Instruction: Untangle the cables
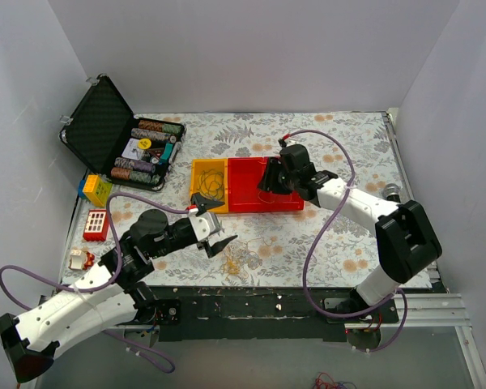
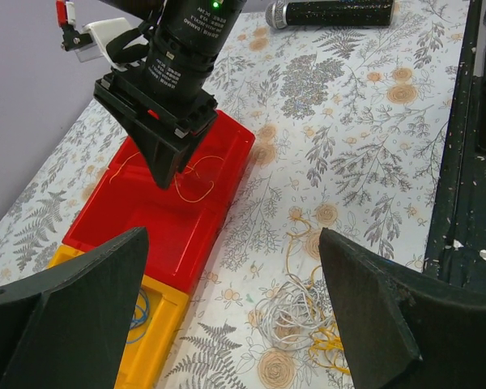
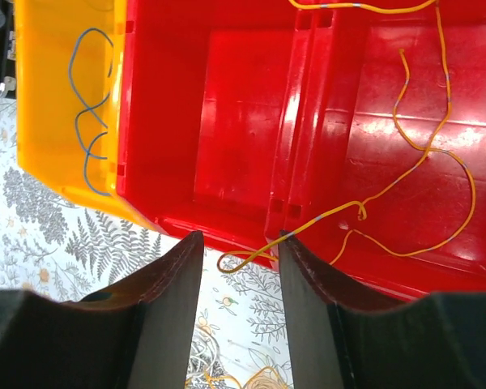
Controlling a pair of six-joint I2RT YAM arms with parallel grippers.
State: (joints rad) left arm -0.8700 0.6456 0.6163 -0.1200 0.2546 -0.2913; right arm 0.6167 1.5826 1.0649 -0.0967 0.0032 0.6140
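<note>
A tangle of white and tan-yellow cables (image 1: 239,258) lies on the floral cloth near the front; in the left wrist view the tangle (image 2: 304,312) sits just inside my right-hand finger (image 2: 373,308). My left gripper (image 1: 217,221) is wide open and empty, spanning from the yellow bin to the tangle (image 2: 232,235). A tan-yellow cable (image 3: 421,154) lies in the red bin (image 1: 251,198), its end looped over the near rim. My right gripper (image 1: 271,182) hovers over that bin, open (image 3: 239,243), with the cable end between its fingers, unpinched. A blue cable (image 3: 89,121) lies in the yellow bin (image 1: 196,174).
An open black case (image 1: 105,130) with poker chips stands at the back left. Toy blocks (image 1: 97,190), a red keypad toy (image 1: 95,224) and a small object (image 1: 81,259) lie along the left edge. A microphone (image 2: 328,12) lies at the right.
</note>
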